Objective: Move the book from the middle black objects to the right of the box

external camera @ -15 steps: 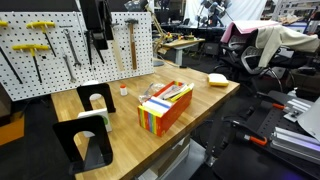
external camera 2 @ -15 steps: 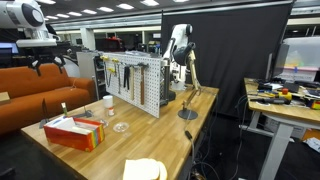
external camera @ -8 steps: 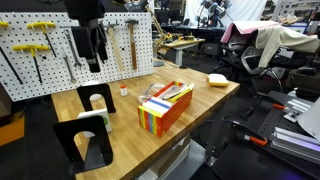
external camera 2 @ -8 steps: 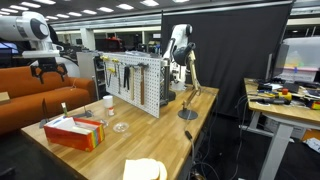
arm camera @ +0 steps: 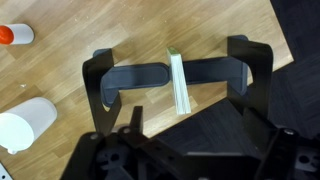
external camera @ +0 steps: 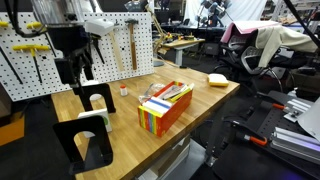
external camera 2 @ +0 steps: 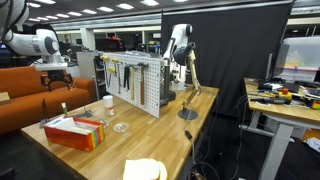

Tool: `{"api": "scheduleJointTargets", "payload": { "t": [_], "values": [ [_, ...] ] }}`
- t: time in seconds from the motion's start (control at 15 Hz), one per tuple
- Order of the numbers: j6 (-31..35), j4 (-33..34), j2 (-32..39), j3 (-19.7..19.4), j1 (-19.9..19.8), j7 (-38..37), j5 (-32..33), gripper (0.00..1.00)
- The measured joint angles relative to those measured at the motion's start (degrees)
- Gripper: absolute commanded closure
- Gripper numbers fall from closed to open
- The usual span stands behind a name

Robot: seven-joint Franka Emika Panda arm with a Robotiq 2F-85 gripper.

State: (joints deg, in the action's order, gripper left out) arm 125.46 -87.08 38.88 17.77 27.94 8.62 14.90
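While the gripper (arm camera: 188, 138) hangs over the bookends (arm camera: 103, 85), we're in the approach step: the book (arm camera: 180, 82) is not yet grasped. In the wrist view the jaws are dark, blurred shapes at the lower edge. They look spread with nothing between them, so I read the tool as released, and it's certainly empty.

Right below it the book stands on edge, thin and pale green, between the two black uprights. It crosses the dark bar that runs between them and seems clear of both.

In an exterior view the gripper (external camera: 73, 70) hovers above the bookends (external camera: 85, 145), on the side away from the box (external camera: 165, 108), with the book (external camera: 92, 116) well beneath it. The striped box stands near the bookends on the table (external camera: 200, 100). Bare wood runs beyond it toward a yellow sponge (external camera: 217, 79).

Next move, as I judge it: come straight down, set the jaws across the book's thin edge, and close without clipping either upright. It's a tight slot, so alignment matters. Then lift clear and carry it to the box's right.

Only the wrist view shows the book's edge and the gaps either side of it. Only the exterior views show the height left to drop. In an exterior view the box (external camera 2: 75, 131) appears from another side, with the book too small to pick out.
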Motion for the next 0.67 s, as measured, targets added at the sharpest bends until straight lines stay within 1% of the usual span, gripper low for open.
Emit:
{"api": "scheduleJointTargets", "payload": {
  "t": [0.33, 0.67],
  "values": [
    [-1.24, 5.28, 4.83, -0.21, 2.06, 0.25, 0.00, 0.00],
    [-2.75, 9.00, 8.26, -1.26, 2.51, 1.92, 0.00, 0.00]
  ]
}}
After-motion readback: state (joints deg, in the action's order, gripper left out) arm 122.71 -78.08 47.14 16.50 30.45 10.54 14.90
